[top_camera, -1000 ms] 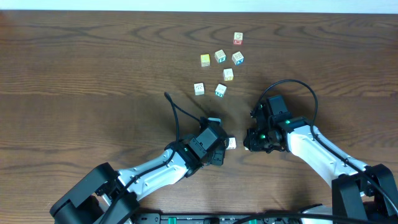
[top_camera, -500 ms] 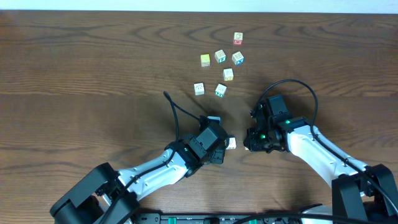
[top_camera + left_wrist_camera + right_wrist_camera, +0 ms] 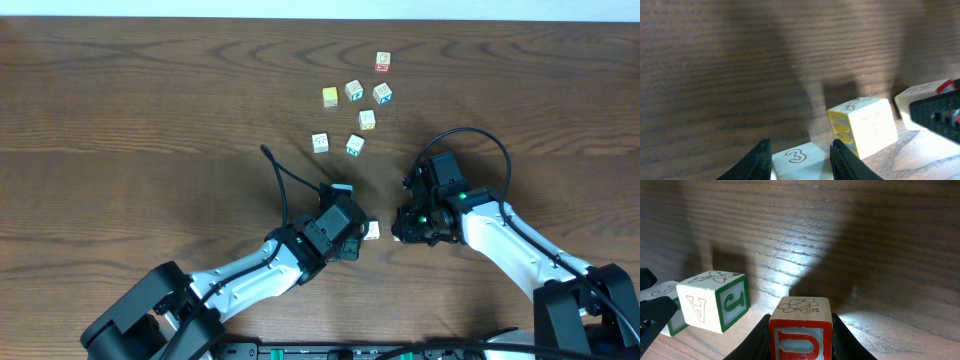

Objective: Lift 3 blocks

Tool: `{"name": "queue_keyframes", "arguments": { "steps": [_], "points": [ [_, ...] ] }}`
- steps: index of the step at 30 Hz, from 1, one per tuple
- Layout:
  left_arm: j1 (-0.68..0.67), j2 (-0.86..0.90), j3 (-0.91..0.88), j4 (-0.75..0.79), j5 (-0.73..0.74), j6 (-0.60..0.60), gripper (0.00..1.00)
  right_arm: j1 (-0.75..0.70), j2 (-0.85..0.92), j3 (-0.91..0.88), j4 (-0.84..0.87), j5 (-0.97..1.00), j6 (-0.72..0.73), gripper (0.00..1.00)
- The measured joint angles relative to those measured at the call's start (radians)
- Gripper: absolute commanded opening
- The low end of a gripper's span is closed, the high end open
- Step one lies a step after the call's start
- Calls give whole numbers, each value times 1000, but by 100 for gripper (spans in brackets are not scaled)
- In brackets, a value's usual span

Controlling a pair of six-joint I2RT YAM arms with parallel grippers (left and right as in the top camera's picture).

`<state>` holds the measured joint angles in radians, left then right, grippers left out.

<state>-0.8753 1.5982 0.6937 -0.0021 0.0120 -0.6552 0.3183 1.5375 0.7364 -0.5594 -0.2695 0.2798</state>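
Hardly shifting since a second ago, my left gripper (image 3: 800,148) is part open around the 3 block (image 3: 797,162), my right gripper (image 3: 801,322) is clamping the red U block (image 3: 801,341), the third block (image 3: 715,302) sitting between them.

At six o'clock we see the left tool (image 3: 802,152), its jaws part open on both sides of a block marked 3 (image 3: 799,161). At four o'clock a cream block (image 3: 870,125) with a yellow-patterned side rests on the table (image 3: 740,65). At three o'clock a third block (image 3: 917,95) sits partly behind the black right tool (image 3: 937,112).

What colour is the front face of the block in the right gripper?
The block: red frame, red U on pale blue; right wrist view.
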Motion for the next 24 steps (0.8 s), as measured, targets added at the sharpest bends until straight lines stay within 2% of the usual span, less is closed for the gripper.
{"name": "queue_keyframes", "arguments": {
  "steps": [5, 9, 11, 24],
  "points": [
    [0, 0, 0, -31, 4, 0, 39, 0, 0, 0, 0, 1, 0, 8],
    [0, 0, 0, -33, 7, -2, 24, 0, 0, 0, 0, 1, 0, 8],
    [0, -4, 2, -27, 7, -4, 21, 0, 0, 0, 0, 1, 0, 8],
    [0, -1, 2, 2, -27, -3, 25, 0, 0, 0, 0, 3, 0, 8]
  ]
}}
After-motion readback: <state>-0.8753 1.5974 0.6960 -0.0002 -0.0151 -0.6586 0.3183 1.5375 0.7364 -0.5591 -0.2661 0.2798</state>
